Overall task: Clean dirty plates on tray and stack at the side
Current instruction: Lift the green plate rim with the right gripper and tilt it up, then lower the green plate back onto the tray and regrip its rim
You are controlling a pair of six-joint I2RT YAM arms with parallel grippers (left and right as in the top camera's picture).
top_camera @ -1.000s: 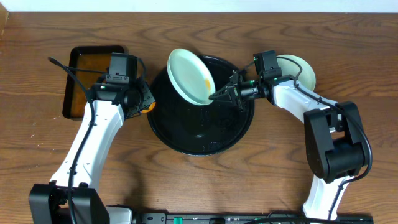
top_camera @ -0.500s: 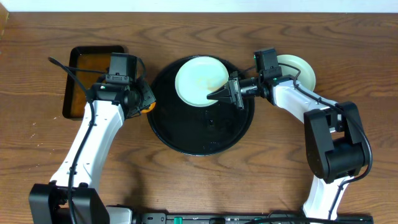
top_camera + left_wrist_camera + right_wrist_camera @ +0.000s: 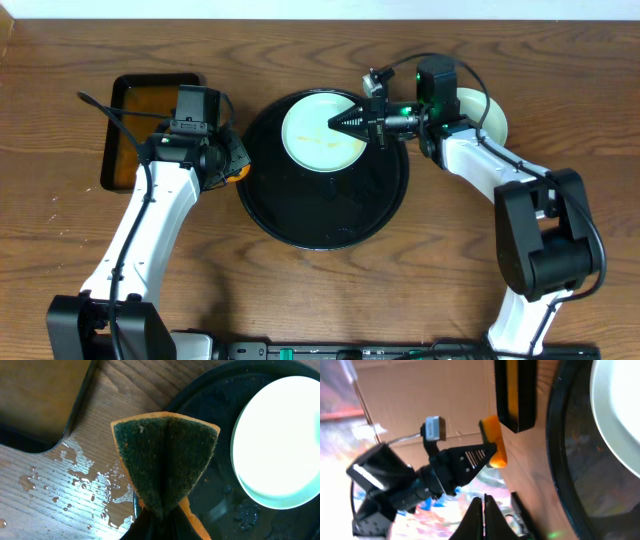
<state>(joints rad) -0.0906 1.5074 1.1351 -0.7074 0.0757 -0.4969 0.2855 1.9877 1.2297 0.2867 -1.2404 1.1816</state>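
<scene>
A pale mint plate (image 3: pixel 318 138) lies flat in the far half of the round black tray (image 3: pixel 300 215); a faint yellowish smear shows on it. My right gripper (image 3: pixel 334 125) is shut and empty, its tips over the plate's right part. My left gripper (image 3: pixel 228 166) is shut on a folded orange sponge with a dark green face (image 3: pixel 165 457), at the tray's left rim. The left wrist view shows the plate (image 3: pixel 280 445) on the wet tray (image 3: pixel 215 410). In the right wrist view the shut fingers (image 3: pixel 483 507) point across the tray rim (image 3: pixel 559 435) toward the sponge (image 3: pixel 493 442).
A rectangular black tray with brownish liquid (image 3: pixel 140 125) stands at the far left, also in the left wrist view (image 3: pixel 40 405). A pale plate (image 3: pixel 493 115) rests on the table at the right, partly under my right arm. Water drops lie on the wood (image 3: pixel 75 480).
The right gripper held the plate tilted up on edge; the plate now lies flat in the tray. The gripper has let go, rolled, and shut above it. The left arm is still.
</scene>
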